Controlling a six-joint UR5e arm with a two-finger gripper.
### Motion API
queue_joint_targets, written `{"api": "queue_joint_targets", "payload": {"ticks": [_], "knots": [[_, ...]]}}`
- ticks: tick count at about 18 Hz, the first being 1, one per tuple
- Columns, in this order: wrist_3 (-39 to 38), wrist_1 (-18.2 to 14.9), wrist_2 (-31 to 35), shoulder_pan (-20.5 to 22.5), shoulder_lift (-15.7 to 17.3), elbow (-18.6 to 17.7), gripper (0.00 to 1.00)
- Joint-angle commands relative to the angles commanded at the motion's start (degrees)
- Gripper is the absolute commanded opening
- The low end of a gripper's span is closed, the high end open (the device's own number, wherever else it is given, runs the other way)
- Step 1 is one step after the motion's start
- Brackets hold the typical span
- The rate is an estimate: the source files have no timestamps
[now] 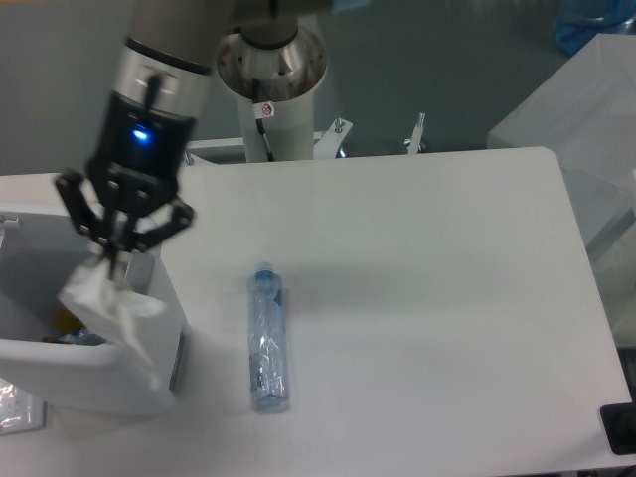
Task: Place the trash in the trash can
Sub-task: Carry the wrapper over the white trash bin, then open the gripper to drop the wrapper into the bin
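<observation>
My gripper (114, 253) is shut on the crumpled white wrapper (104, 303), which hangs from the fingertips over the right side of the trash can's opening. The trash can (70, 360) is a white boxy bin at the table's left edge, with a grey panel on its right side. The clear bottle (268, 338) with a blue cap lies flat on the white table, cap pointing away, a little to the right of the bin and apart from the gripper.
The arm's white base column (270, 70) stands at the table's far edge. A white box (586, 109) stands off the table at the right. A black object (621, 427) sits at the lower right corner. Some coloured bits lie inside the bin.
</observation>
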Motion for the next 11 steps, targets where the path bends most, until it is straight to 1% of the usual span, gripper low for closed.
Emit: {"api": "queue_joint_targets", "payload": {"ticks": [4, 6, 7, 10, 11], "knots": [[0.5, 0.0, -0.4, -2.5, 2.1, -2.6, 0.08], [0.8, 0.2, -0.4, -3.3, 3.0, -4.8, 0.09], [1.4, 0.1, -0.4, -3.3, 3.1, -6.0, 0.11], [3.7, 0.2, -0.4, -3.3, 2.1, -8.6, 0.12], [3.7, 0.2, -0.4, -3.5, 2.0, -8.8, 0.12]]}}
